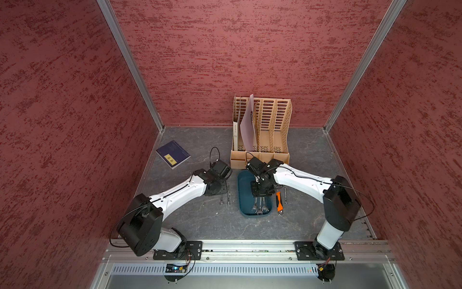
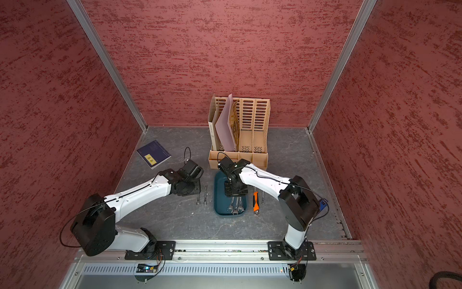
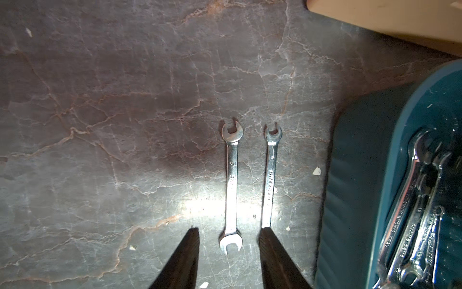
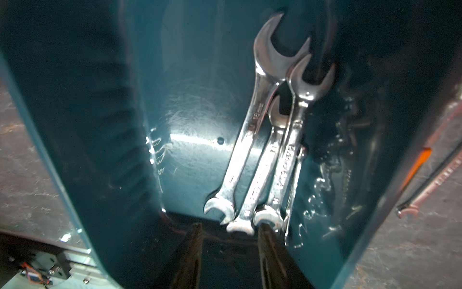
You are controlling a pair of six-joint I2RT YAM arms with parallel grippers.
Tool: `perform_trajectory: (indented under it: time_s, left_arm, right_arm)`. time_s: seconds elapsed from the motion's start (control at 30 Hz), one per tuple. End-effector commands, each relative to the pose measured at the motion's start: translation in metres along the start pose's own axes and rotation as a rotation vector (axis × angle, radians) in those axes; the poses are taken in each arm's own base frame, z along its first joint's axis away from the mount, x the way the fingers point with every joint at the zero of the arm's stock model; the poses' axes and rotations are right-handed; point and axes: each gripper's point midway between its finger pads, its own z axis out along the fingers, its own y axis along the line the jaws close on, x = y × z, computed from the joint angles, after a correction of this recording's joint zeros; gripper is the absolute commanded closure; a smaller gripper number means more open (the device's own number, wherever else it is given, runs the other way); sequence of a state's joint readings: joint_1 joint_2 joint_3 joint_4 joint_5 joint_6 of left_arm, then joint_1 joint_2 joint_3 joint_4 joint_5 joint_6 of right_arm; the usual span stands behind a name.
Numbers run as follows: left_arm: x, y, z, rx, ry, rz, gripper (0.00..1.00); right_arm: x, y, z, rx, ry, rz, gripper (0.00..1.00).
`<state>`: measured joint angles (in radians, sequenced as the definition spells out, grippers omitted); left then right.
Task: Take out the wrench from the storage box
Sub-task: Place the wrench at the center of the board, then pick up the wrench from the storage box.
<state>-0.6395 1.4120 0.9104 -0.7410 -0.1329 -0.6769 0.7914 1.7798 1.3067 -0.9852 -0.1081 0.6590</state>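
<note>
- Hovering over the storage box [image 1: 241, 195] in both top views, the right gripper [image 1: 260, 194] sits above the boxed wrenches [image 1: 260, 206]. The table wrenches [image 1: 228, 195] lie just beside the box, under the left gripper [image 1: 219, 190]. A blue book [image 1: 173, 157] carries a yellow label, seemingly "S 31".
- Left wrist: the jaws are parted and empty, straddling one table wrench stamped "8". Its other lettering blurs.
- Right wrist: the fingers [image 4: 190, 250] are spread and grip nothing, with one tip just beside a wrench's end. The step in hand looks like another pick. Next, I judge: centre on one shank, close, lift clear. Most stamps are unreadable.
</note>
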Motion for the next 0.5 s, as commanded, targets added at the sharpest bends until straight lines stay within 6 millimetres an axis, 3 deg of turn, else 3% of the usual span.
perform_trajectory:
  time_s: [0.0,0.47]
  left_arm:
    - [0.003,0.009,-0.002,-0.023,-0.003,-0.013,0.57]
    - [0.007,0.009,0.005,-0.027,0.019,-0.023,0.55]
  right_arm:
    - [-0.022,0.011,0.003,0.001,-0.064,-0.013,0.6]
    - [-0.03,-0.003,0.039,0.097,-0.04,-0.004,0.6]
